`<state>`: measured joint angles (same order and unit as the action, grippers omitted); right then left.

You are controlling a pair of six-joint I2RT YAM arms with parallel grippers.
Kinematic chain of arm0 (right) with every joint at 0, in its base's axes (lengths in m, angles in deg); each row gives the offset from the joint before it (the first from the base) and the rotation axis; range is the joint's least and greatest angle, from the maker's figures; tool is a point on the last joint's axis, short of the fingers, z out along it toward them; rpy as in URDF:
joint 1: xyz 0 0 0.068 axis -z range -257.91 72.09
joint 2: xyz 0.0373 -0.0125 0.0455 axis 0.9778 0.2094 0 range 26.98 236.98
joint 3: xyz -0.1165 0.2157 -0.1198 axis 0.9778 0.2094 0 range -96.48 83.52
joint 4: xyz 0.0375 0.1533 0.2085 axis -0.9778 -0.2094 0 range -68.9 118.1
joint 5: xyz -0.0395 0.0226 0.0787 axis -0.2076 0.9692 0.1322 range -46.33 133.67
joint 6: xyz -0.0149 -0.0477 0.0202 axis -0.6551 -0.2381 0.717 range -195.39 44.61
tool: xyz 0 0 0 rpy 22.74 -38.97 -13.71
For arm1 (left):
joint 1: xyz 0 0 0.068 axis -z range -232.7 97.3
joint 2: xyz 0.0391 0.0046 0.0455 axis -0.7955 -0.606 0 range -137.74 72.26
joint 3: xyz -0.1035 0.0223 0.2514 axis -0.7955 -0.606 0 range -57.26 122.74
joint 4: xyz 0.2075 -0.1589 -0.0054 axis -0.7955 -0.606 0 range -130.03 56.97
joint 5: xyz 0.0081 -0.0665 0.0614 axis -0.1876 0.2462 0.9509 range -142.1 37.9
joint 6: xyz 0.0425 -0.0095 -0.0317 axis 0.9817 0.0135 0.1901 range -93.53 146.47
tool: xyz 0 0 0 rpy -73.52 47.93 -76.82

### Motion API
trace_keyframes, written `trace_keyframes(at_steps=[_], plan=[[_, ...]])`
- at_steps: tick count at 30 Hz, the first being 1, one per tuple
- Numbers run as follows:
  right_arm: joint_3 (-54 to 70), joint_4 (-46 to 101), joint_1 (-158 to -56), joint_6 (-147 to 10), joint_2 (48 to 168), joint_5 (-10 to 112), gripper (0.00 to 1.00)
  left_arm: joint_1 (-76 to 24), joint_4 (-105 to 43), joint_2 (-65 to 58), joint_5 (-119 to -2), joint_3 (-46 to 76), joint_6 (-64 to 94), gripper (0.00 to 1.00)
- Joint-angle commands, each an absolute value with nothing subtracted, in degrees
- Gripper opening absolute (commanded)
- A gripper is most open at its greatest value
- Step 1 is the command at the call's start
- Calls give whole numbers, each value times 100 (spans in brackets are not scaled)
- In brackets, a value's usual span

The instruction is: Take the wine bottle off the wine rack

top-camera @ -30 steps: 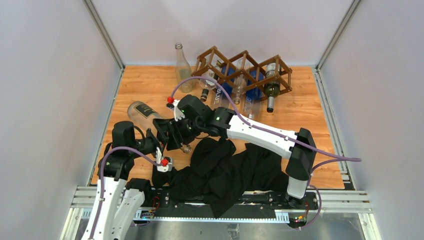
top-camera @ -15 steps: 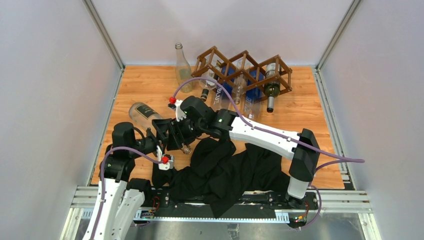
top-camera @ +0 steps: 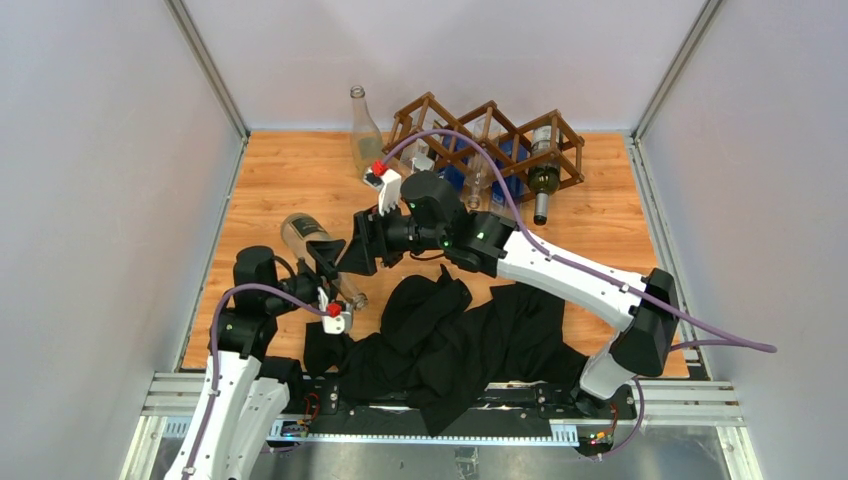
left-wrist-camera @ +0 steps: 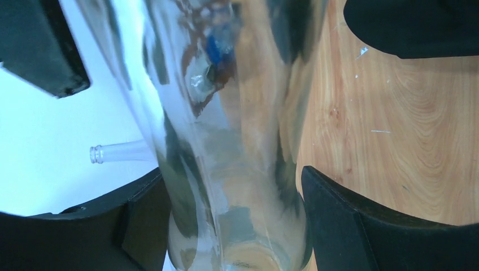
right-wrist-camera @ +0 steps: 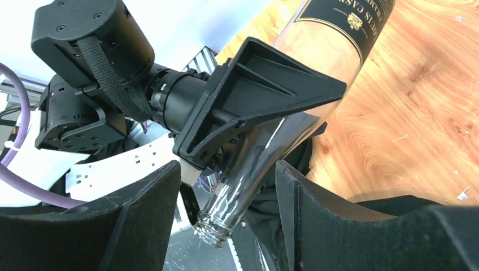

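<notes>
- The wine rack (top-camera: 513, 130) stood at the far edge of the table (top-camera: 290, 175). Its right cell held a dark green bottle (top-camera: 543, 182) and its middle cell a clear bottle (top-camera: 478, 178), both with necks poking out toward the arms.
- The rack's left cell was partly covered by the right arm's wrist and cable, so its contents were hard to make out.
- An upright clear bottle (top-camera: 366, 140) stood on the table just left of the rack.
- The wine bottle (top-camera: 303, 238), clear glass with a black label, was off the rack. It sat over the near-left part of the table, well apart from the rack.
- Its long axis ran diagonally, with the base toward the far left and the open mouth toward the near right, close to the black cloth (top-camera: 450, 340).
- The left gripper (top-camera: 326, 264) was clamped on the bottle's body, both fingers pressed against the glass.
- The right gripper (right-wrist-camera: 226, 169) had its jaws open, clear of the bottle. It gripped nothing.
- The bottle hung above the table.
- In the left wrist view the glass filled the frame and warped what lay behind it.
</notes>
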<state>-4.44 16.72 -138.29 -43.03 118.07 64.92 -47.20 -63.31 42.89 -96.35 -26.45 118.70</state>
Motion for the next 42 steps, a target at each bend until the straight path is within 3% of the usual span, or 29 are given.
trace_keyframes(at_steps=[1, 4, 8, 11, 22, 31, 42], plan=[[-217, 1906, -13701, -4183, 11587, 6564, 66, -4689, -5132, 4405, -9740, -2387, 11951, 0], [-74, 1911, -13501, -4145, 11368, 6505, 70, -4689, -5039, 4309, -9684, -2197, 11341, 0], [284, 2016, -13029, -4080, 10865, 6424, 86, -4689, -4903, 3893, -9445, -1594, 9776, 0], [541, 2083, -12767, -4127, 10450, 6312, 90, -4690, -4919, 3557, -9338, -1116, 8648, 0], [1392, 2434, -12588, -4465, 9835, 6081, 94, -4690, -4766, 2622, -9454, 257, 4560, 0], [2554, 4461, -12864, -4788, 9564, 6186, 95, -4691, -3937, 2098, -9754, 916, 1494, 0], [2250, 5028, -13715, -5689, 10178, 5322, 96, -4692, -3396, 2003, -10016, 1067, 216, 0]])
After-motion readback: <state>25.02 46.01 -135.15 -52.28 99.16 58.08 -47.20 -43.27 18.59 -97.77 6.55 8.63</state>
